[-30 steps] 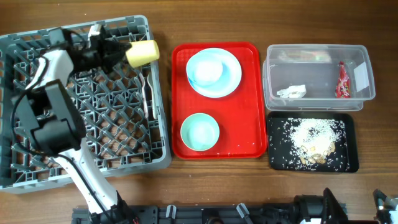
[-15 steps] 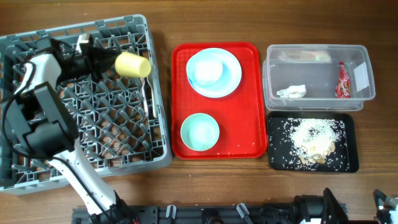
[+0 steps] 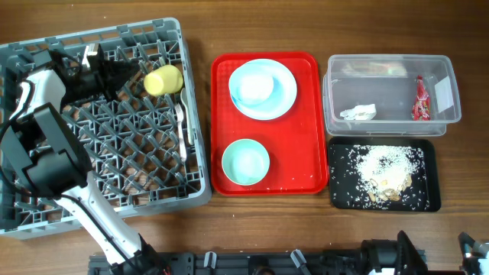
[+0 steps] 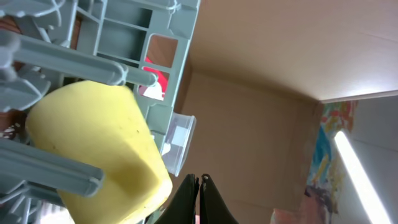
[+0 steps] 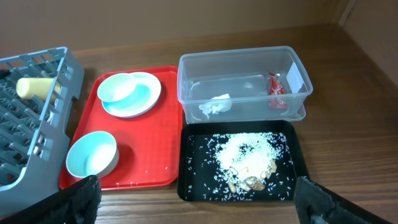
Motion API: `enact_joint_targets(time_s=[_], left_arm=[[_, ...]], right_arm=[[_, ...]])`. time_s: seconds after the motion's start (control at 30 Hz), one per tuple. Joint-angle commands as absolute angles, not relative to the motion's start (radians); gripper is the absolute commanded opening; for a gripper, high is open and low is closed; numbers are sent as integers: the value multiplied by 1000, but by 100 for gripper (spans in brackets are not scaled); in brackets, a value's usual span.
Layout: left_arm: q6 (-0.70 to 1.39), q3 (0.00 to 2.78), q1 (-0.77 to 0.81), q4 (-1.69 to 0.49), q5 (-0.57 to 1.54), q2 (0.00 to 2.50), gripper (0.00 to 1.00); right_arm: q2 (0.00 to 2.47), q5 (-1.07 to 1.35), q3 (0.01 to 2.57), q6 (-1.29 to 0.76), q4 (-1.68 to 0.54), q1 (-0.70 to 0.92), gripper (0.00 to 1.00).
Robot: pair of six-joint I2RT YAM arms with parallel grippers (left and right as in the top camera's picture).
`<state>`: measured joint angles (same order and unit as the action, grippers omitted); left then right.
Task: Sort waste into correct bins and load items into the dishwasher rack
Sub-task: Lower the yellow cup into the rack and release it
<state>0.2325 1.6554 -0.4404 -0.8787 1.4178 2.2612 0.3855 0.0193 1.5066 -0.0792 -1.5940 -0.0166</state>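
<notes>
The small yellow cup (image 3: 163, 79) lies among the pegs at the back right of the grey dishwasher rack (image 3: 195, 153). My left gripper (image 3: 138, 75) reaches in from the left. Its fingers (image 4: 199, 180) are shut beside the cup (image 4: 93, 143), not holding it. A white fork and spoon (image 3: 182, 114) lie in the rack. A teal bowl (image 3: 252, 84) sits on the pale-blue plate (image 3: 284, 101), and another teal bowl (image 3: 245, 161) stands nearer. My right gripper (image 5: 199, 208) is open and empty, high above the table's front edge and at the bottom right of the overhead view.
The plate and bowls rest on a red tray (image 3: 306, 156). The clear tub (image 3: 390, 76) holds the red wrapper (image 3: 419, 99) and white tissue (image 3: 359, 113). The black tray (image 3: 338, 153) holds rice and scraps (image 3: 386, 166).
My left gripper carried the yellow cup from above the rack's right rim down and left into the rack, and the cup turned. The right arm has not moved.
</notes>
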Motion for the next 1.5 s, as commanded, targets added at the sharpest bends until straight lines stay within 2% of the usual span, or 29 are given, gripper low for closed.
enact_joint_targets(time_s=[0.0, 0.13, 0.2, 0.23, 0.27, 0.3, 0.4, 0.43, 0.5, 0.63, 0.8, 1.2, 1.47], left_arm=[[210, 1662, -458, -880, 1383, 2212, 4], [213, 1689, -461, -921, 1196, 2051, 4], [213, 1689, -445, -941, 1049, 1953, 5], [213, 1689, -424, -961, 908, 1888, 6], [215, 1689, -374, -991, 669, 1799, 16], [217, 1689, -336, -1006, 529, 1759, 36], [217, 1689, -187, -1042, 195, 1694, 57], [217, 1689, -126, -1055, 125, 1691, 60], [218, 1687, -40, -1071, 61, 1705, 52], [274, 1687, 67, -1097, -44, 1774, 22], [301, 1687, 68, -1126, -52, 1850, 11], [301, 1686, 47, -1126, -90, 1899, 7], [300, 1685, 48, -1021, -95, 1947, 8]], right_arm=[[375, 28, 1504, -85, -1594, -14, 100], [375, 28, 1504, -85, -1594, -14, 100], [375, 28, 1504, -85, -1594, -14, 100], [375, 28, 1504, -85, -1594, -14, 100], [375, 28, 1504, -85, -1594, -14, 100], [375, 28, 1504, -84, -1594, -14, 100], [375, 28, 1504, -85, -1594, -14, 100], [375, 28, 1504, -85, -1594, -14, 100], [375, 28, 1504, -85, -1594, -14, 100], [375, 28, 1504, -85, -1594, -14, 100], [375, 28, 1504, -85, -1594, -14, 100], [375, 28, 1504, -85, -1594, -14, 100], [375, 28, 1504, -85, -1594, -14, 100]])
